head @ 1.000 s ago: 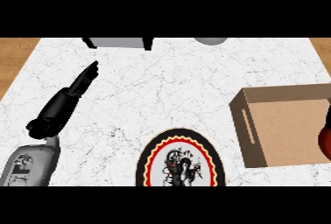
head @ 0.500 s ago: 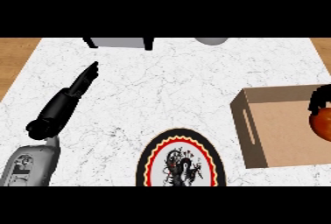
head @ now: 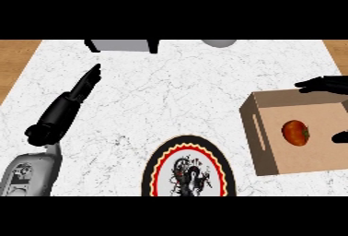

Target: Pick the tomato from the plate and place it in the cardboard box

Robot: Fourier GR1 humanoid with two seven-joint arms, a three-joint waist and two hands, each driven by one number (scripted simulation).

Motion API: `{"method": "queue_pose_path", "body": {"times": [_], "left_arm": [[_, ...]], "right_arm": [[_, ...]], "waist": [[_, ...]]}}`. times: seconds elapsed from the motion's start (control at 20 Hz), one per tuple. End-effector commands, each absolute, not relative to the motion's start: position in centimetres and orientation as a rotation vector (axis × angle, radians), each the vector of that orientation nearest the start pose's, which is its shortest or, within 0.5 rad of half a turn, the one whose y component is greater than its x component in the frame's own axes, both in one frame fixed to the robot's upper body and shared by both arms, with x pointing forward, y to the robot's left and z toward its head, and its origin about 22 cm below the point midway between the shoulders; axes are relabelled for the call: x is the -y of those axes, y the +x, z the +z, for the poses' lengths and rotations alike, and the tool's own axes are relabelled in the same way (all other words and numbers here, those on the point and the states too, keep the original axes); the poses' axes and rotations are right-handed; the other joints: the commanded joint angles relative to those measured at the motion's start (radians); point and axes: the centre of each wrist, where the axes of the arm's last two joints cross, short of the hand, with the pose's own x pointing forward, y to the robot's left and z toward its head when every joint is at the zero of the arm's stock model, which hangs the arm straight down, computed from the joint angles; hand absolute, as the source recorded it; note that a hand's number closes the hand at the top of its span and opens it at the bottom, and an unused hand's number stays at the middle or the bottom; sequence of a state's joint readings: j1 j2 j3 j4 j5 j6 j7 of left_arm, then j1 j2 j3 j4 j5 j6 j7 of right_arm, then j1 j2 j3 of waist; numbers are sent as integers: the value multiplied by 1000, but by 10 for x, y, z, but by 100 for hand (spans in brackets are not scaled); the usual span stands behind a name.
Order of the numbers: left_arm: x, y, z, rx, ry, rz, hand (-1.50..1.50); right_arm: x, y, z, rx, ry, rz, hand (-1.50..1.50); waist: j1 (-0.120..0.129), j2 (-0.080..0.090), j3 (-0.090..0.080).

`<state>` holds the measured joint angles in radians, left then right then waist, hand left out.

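tomato (head: 296, 132) in cardboard box (head: 299, 133), apparently released

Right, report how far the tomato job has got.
Done: the tomato lies inside the cardboard box, and the plate is bare. In hand: nothing; the right hand is spread open over the box's far edge. Left: only pulling that hand clear. The left hand rests open.
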<state>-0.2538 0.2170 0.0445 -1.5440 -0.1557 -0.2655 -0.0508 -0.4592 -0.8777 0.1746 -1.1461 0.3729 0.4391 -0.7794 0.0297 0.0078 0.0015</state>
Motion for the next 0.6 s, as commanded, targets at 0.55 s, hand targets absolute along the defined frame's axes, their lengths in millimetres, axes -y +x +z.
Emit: {"method": "queue_pose_path", "body": {"times": [0.55], "left_arm": [[-258, 307, 69, 1765, 61, -547, 0]], "right_arm": [[444, 370, 137, 1727, 372, 550, -150]], "waist": [[3, 5, -1]]}}
